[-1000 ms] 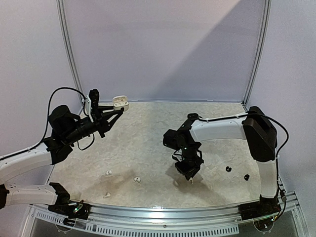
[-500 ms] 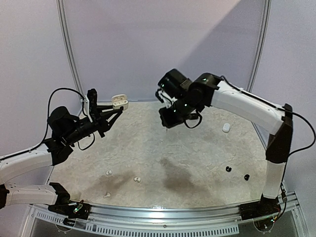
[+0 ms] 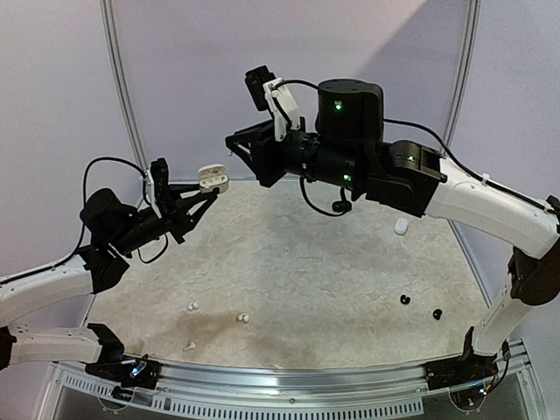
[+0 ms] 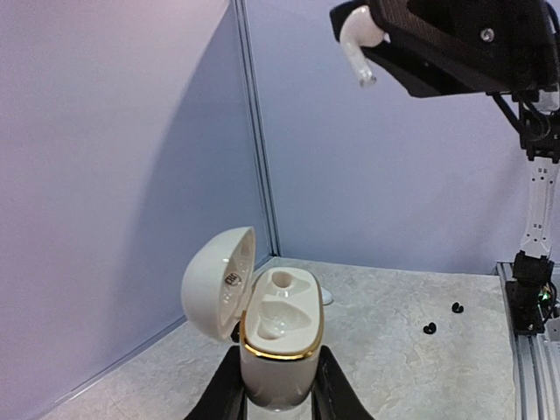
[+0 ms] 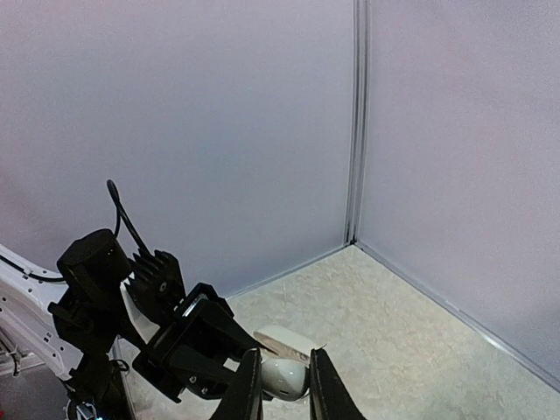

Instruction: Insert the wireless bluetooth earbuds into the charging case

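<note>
The table has a pale, mottled top. The right arm reaches high across it toward the far left corner. The left arm stretches up toward the same corner from the near left.

The right gripper is in the air with its fingers pinched on a single white earbud, whose stem points downward. The left gripper is clamped on the lower body of the charging case. The case is held upright off the table, with its lid swung open to one side. The held bud hangs above the case and clear of it.

A small white object lies near the right wall. It may be another case, but it is too small to tell.

Three more white earbuds lie scattered on the table at the near left. Two black earbuds sit close together at the near right.
</note>
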Robot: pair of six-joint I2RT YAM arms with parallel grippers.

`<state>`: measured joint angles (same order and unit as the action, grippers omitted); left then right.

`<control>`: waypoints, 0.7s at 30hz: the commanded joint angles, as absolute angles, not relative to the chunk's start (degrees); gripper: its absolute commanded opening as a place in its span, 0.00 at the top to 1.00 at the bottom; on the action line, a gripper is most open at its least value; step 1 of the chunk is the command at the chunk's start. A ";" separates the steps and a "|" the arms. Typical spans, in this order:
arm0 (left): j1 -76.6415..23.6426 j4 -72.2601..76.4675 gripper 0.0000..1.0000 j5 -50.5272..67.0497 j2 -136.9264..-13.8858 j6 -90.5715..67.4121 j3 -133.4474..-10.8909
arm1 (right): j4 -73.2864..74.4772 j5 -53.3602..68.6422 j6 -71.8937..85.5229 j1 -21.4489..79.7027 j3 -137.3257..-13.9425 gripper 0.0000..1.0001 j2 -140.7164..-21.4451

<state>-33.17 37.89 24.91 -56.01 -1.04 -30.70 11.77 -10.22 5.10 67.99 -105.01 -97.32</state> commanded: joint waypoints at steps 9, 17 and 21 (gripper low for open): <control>-34.19 39.06 1.00 26.10 -56.00 -0.93 -31.73 | 7.59 -9.08 -5.36 68.33 -106.56 1.00 -103.62; -34.18 39.02 1.00 26.21 -56.07 -1.14 -31.66 | 8.62 -11.99 -7.13 68.25 -106.55 1.00 -105.09; -34.19 38.91 1.00 25.93 -56.01 -1.23 -31.65 | 9.78 -12.31 -8.33 68.24 -106.87 1.00 -105.68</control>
<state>-33.28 37.91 25.52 -56.01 -0.86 -30.70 8.21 -10.81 -6.55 68.20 -105.36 -104.07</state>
